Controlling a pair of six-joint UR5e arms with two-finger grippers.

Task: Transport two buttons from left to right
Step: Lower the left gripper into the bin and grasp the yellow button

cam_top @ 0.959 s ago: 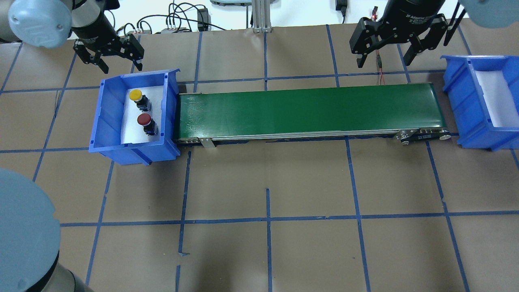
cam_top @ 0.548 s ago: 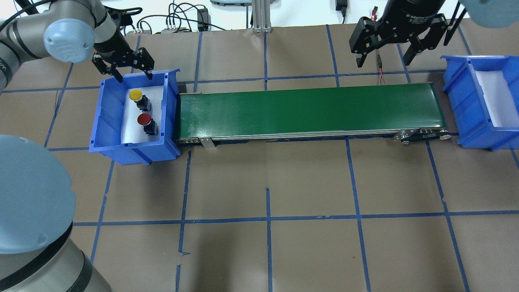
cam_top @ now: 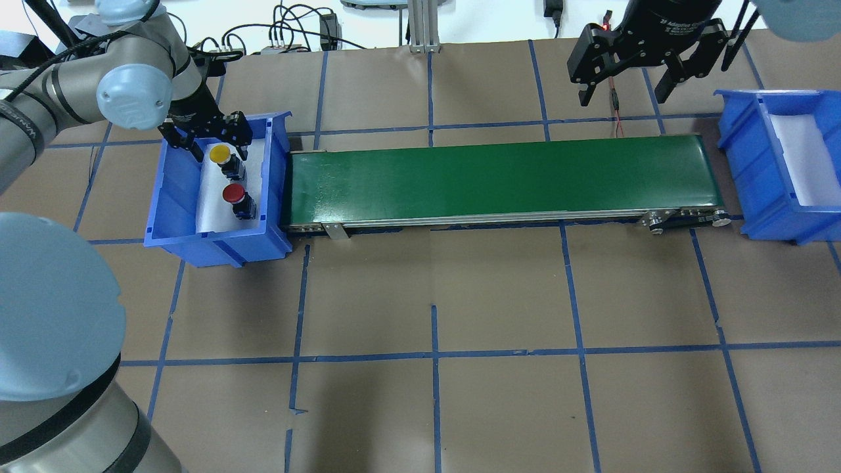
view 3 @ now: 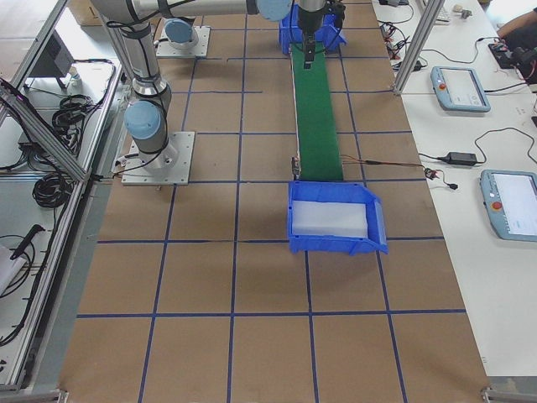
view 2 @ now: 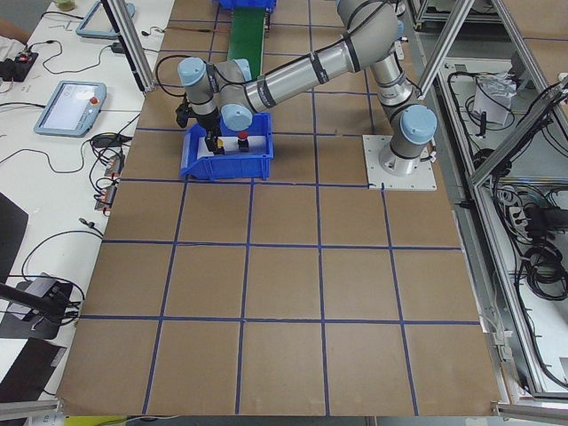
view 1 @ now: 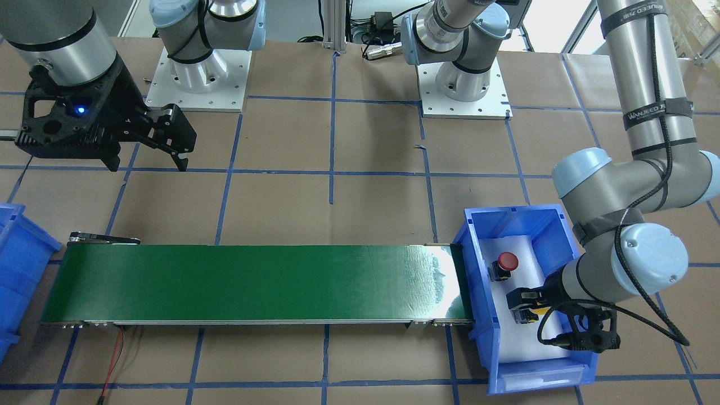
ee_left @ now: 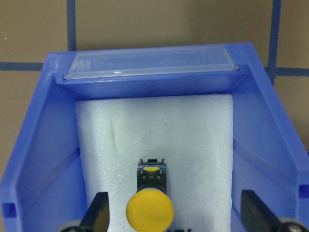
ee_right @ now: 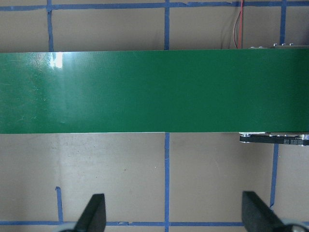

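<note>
Yellow button (ee_left: 149,210) sits between the left end effector's (cam_top: 219,156) spread fingers (ee_left: 99,213); arm strap (view 1: 652,111) reads WANJEED.

Front view: yellow btn (view 1: 539,309) mostly hidden by left gripper (view 1: 524,307) jaws.

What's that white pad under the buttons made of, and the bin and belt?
White pad: looks like foam, matte with a fine grainy surface. Blue bin: moulded plastic, smooth and slightly glossy. Green belt: probably PVC or rubber; smooth, with a glare patch.
</note>
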